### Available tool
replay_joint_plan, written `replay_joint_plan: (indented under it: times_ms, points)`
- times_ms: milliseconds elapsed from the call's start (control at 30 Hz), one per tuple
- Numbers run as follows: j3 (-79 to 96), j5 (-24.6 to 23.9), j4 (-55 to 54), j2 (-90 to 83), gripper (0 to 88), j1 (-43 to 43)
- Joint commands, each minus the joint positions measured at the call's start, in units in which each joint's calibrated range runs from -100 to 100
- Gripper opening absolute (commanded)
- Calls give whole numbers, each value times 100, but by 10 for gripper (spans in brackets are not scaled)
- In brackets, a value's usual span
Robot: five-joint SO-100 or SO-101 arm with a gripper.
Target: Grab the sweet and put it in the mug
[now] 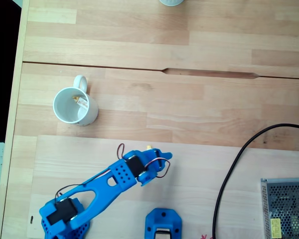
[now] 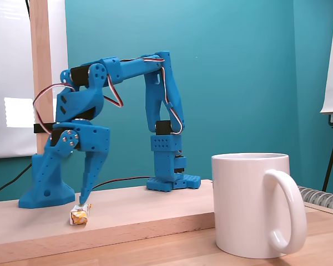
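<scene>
The sweet [image 2: 79, 215], a small white-and-yellow wrapped candy, lies on the raised light wooden board [image 2: 155, 213]; in the top-down fixed view it shows as a yellow bit [image 1: 149, 147] by the arm's tip. My blue gripper [image 2: 83, 197] points straight down with its tips just above the sweet, and the jaws are open with nothing between them. It also appears from above [image 1: 158, 153]. The white mug [image 1: 74, 106] stands upright on the table to the left, handle [image 1: 81, 82] toward the back. In the side fixed view the mug [image 2: 250, 205] fills the right foreground. Another white-and-yellow wrapped sweet lies inside it.
A second blue base part [image 1: 162, 225] sits on the board near the arm's base [image 1: 60, 215]. A black cable [image 1: 229, 169] and a metal mesh box [image 1: 285, 209] lie at the right. A pale round vessel [image 1: 170, 2] stands at the far edge.
</scene>
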Motion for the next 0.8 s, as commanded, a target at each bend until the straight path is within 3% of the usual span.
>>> replay_joint_plan:
  times_ms: [0, 467, 767]
  points:
    - [-304, 73, -34, 26, 321, 56]
    - [-384, 234, 998, 26, 321, 56]
    - [-384, 303, 619, 35, 321, 34]
